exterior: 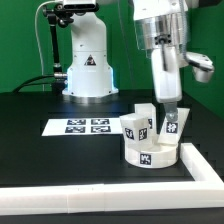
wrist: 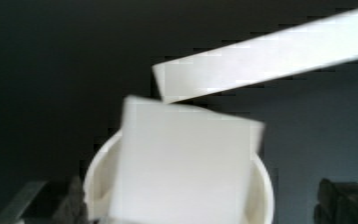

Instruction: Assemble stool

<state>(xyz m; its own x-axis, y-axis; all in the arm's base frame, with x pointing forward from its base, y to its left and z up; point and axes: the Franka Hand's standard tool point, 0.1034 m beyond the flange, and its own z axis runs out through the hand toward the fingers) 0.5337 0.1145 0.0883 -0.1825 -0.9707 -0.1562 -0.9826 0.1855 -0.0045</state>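
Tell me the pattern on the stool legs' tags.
Black-and-white square markers on the white stool legs, clearest in the exterior view.

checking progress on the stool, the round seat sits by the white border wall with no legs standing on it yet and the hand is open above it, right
Not quite. The round seat does sit by the white border wall, and the hand is open above it, but legs already stand on the seat: the exterior view shows at least three, such as the leg on the exterior view's left.
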